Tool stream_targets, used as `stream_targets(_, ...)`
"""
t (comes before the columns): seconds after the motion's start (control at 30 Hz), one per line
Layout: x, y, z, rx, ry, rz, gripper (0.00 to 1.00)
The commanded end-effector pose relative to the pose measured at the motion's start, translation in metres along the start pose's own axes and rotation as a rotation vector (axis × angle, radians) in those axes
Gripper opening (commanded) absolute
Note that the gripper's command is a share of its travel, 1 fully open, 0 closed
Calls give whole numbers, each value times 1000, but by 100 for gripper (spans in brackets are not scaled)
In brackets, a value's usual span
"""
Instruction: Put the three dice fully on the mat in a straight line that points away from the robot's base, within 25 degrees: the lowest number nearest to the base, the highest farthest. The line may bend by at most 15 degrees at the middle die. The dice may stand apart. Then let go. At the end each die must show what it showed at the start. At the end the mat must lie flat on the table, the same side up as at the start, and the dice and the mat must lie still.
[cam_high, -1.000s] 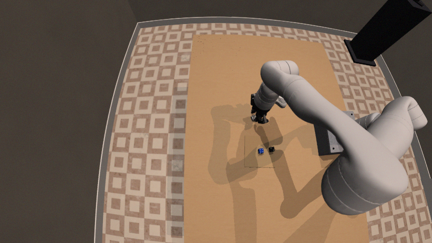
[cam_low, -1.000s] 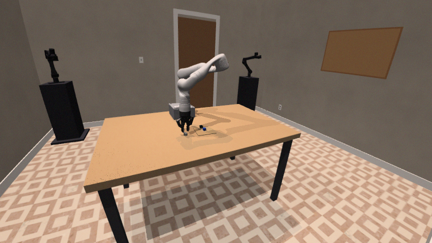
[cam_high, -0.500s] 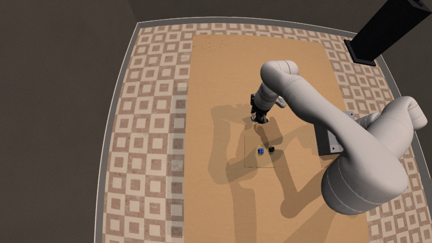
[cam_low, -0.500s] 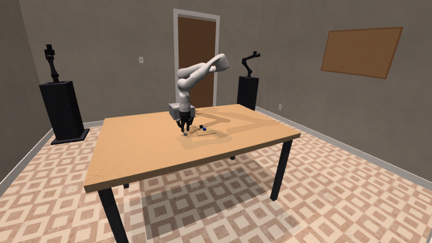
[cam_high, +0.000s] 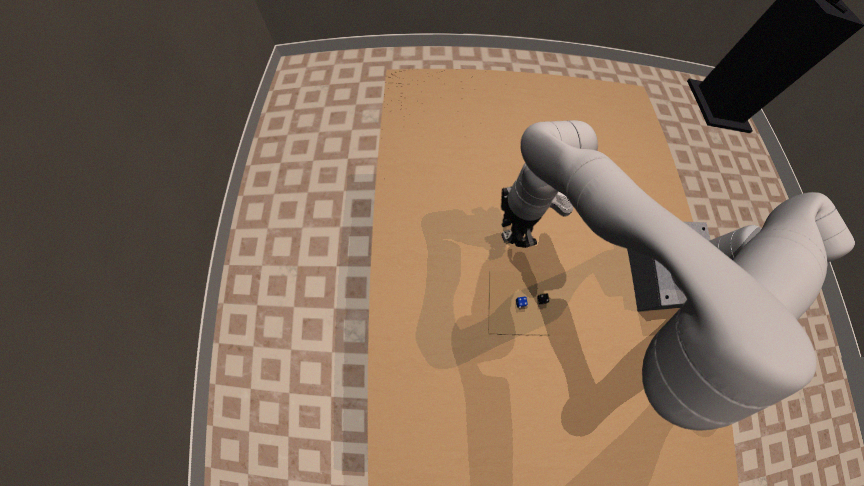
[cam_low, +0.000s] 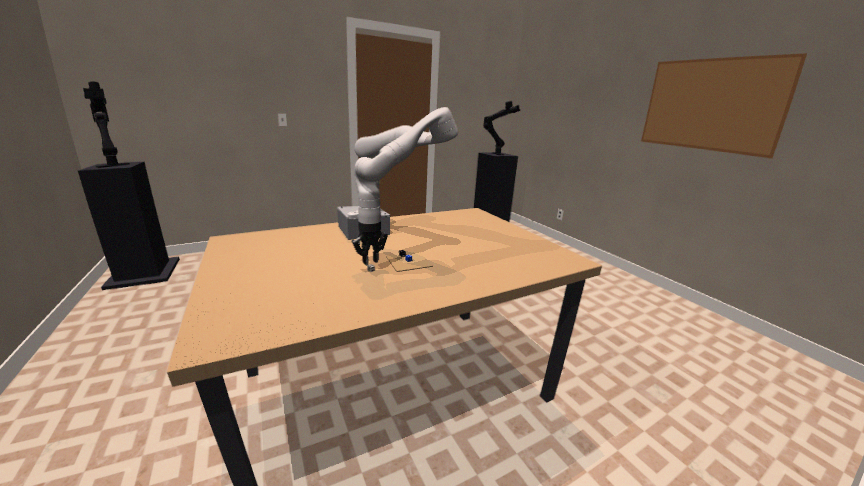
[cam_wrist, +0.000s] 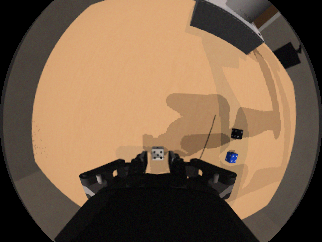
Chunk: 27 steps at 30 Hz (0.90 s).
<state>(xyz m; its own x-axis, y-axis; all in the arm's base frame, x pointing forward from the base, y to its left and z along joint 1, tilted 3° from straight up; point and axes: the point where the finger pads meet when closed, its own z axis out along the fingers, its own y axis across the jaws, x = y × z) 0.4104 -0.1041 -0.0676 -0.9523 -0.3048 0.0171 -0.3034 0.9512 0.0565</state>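
My gripper (cam_high: 519, 239) (cam_low: 369, 260) (cam_wrist: 157, 156) hangs low over the table, just beyond the mat's far edge as seen from above. Its fingers stand partly apart around a white die (cam_low: 370, 266) (cam_wrist: 159, 153), which sits between them with a small gap on each side. A blue die (cam_high: 521, 301) (cam_low: 409, 257) (cam_wrist: 232, 157) and a black die (cam_high: 543, 298) (cam_low: 402, 251) (cam_wrist: 236, 133) stand close together on the mat (cam_high: 490, 302) (cam_low: 416, 267) (cam_wrist: 209, 133). The mat is thin, table-coloured and shows only as a dark outline. I can see pips on the dice faces.
The robot's grey base block (cam_high: 652, 284) (cam_low: 345, 220) (cam_wrist: 220, 23) sits on the table beside the mat. The arm (cam_high: 634, 205) reaches over the table. Black pedestals (cam_low: 123, 220) (cam_low: 495, 184) with other arms stand on the floor behind the table.
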Motion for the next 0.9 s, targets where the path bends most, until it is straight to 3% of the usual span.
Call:
stream_targets(0.0, 0, 0, -1, 1, -1, 0, 35)
stream_targets(0.87, 0, 0, 2, 1, -1, 0, 35)
